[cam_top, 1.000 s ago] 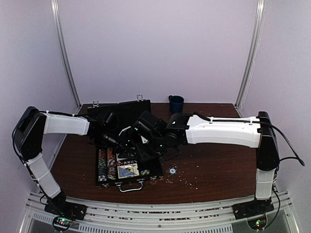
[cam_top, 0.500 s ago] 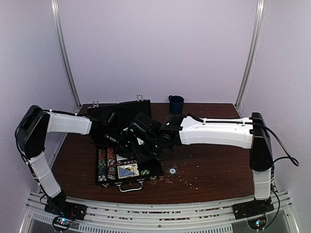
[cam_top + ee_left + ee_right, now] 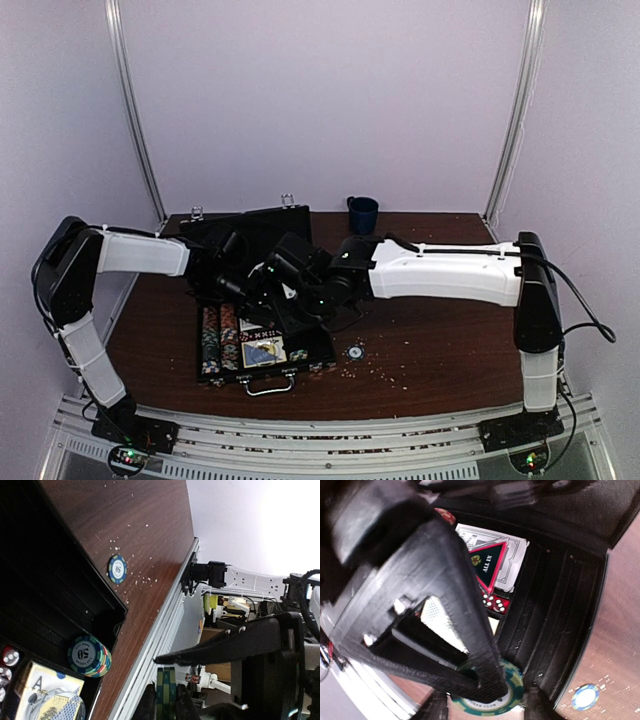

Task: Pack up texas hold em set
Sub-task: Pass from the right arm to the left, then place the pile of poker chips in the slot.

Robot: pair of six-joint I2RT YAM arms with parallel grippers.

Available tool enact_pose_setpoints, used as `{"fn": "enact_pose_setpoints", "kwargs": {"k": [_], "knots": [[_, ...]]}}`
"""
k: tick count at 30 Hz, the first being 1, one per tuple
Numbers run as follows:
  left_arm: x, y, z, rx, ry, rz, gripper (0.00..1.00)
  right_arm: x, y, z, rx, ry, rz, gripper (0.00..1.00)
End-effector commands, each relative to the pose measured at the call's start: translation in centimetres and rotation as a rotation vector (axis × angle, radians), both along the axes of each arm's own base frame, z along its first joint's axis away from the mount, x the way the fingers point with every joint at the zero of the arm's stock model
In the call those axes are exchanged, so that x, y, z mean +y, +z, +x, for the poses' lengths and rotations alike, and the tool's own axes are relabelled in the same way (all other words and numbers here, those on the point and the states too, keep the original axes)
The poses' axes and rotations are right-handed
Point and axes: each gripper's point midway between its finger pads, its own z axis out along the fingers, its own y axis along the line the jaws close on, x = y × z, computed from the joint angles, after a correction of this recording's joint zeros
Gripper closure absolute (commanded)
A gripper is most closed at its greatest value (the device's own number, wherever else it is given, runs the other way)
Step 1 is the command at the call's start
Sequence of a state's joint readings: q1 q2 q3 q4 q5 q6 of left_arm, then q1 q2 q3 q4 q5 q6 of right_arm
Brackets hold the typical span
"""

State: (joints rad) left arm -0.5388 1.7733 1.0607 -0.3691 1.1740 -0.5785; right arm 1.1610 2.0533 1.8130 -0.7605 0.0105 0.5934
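The black case [image 3: 318,350] lies open near the table's front, its lid [image 3: 250,225] standing up behind. Its tray holds rows of striped chips [image 3: 218,338], a card deck [image 3: 262,350] and red dice [image 3: 492,603]. Both grippers meet just above the tray. My left gripper [image 3: 165,701] is shut on the flat faces of a small stack of green chips [image 3: 166,690]. My right gripper [image 3: 485,709] stands open, its fingertips on either side of that same stack's rim [image 3: 510,688], with a little gap. One loose blue chip [image 3: 354,351] lies on the table right of the case.
A dark blue mug [image 3: 362,213] stands at the back of the table. Pale crumbs [image 3: 390,368] are scattered on the wood right of the case. A stack of chips marked 50 [image 3: 89,655] sits in the tray's corner. The table's metal front rail [image 3: 150,650] runs close by.
My left gripper has closed on the green chips. The right gripper's jaws widened a little around the stack.
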Motion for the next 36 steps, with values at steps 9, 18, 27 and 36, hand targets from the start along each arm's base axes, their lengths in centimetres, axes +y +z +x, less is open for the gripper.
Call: {"fn": "enact_pose_setpoints", "kwargs": {"k": [9, 18, 27, 36], "knots": [[0.1, 1.3, 5.6, -0.619, 0.036, 0.09, 1.0, -5.9, 3.5, 0.2, -0.077, -0.17, 0.084, 0.28], [0.4, 0.2, 4.1, -0.899, -0.04, 0.17, 1.0, -10.2, 1.8, 2.0, -0.069, -0.343, 0.112, 0.27], [-0.8, -3.6, 2.2, -0.955, -0.132, 0.265, 1.0, -12.7, 2.1, 3.2, -0.079, -0.441, 0.2, 0.27], [-1.6, -7.1, 0.9, -0.952, -0.209, 0.316, 1.0, -13.8, 2.6, 3.0, -0.074, -0.479, 0.271, 0.27]]}}
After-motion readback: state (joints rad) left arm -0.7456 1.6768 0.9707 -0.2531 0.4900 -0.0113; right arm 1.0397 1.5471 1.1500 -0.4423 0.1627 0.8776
